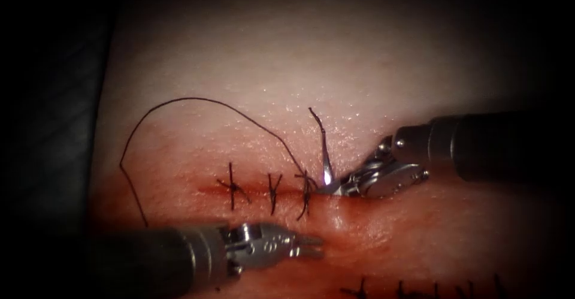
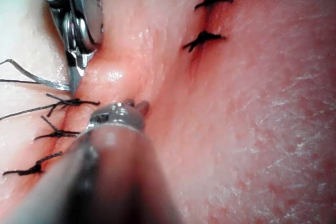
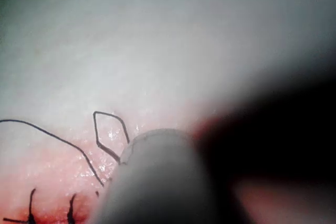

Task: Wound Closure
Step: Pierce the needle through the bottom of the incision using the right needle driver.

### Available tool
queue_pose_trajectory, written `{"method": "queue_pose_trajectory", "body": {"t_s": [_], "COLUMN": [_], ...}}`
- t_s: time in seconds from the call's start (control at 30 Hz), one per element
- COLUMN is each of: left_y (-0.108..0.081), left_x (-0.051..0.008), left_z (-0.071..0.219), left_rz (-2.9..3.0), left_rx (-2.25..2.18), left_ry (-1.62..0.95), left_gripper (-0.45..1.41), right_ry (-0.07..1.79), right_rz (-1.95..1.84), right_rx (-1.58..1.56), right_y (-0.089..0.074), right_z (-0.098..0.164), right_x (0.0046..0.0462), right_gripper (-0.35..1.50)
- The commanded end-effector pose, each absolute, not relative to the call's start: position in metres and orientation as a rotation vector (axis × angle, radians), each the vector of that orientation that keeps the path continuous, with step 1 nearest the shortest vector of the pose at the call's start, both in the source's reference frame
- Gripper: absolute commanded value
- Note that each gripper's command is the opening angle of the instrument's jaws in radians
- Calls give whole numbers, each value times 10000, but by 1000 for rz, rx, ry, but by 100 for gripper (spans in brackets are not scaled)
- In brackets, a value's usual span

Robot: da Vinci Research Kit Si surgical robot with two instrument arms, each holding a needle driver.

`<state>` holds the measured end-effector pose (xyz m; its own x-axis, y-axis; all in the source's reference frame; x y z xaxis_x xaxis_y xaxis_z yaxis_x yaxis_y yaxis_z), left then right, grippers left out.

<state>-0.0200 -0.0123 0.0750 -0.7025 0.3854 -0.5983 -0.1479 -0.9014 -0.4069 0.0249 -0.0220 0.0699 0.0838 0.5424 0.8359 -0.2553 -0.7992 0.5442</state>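
The needle [image 1: 326, 166] stands at the right end of the cut [image 1: 269, 190], just right of the third stitch, its curve rising up and away over the pale tissue [image 1: 335, 59]. The right tool [image 1: 335, 188] has its jaws closed on the needle near its lower end, right at the wound line; whether the needle's tip is in the tissue cannot be told. One thread [image 1: 179, 101] runs from the third stitch in a wide arc up and to the left, then bends down toward the left tool's shaft. Three stitches [image 1: 272, 192] cross the cut, side by side. Red fluid [image 1: 179, 197] stains the tissue around the cut. The left tool [image 1: 311, 246] lies below the cut, under the stitches, its jaws slightly parted and holding nothing. A second row of stitches [image 1: 419, 290] shows at the lower edge, at least four of them.
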Motion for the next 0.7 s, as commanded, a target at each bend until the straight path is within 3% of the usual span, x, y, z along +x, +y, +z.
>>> {"method": "queue_pose_trajectory", "body": {"t_s": [0.03,0.2,0.3,0.47,0.63,0.7], "left_y": [-123,-125,-127,-130,-132,-133], "left_x": [-205,-205,-205,-206,-205,-205], "left_z": [755,752,750,746,743,742], "left_rz": [2611,2612,2612,2612,2613,2613], "left_rx": [-1027,-1026,-1025,-1024,-1024,-1025], "left_ry": [-478,-478,-477,-477,-477,-477], "left_gripper": [-8,-8,-8,-8,-8,-8], "right_ry": [287,308,566,814,1084,1121], "right_rz": [1785,1834,1845,1799,1690,1660], "right_rx": [1780,1740,1603,1434,1153,1095], "right_y": [-218,-213,-181,-160,-137,-134], "right_z": [705,709,714,722,751,756], "right_x": [256,258,249,244,228,224], "right_gripper": [-35,-35,-35,-35,120,130]}}
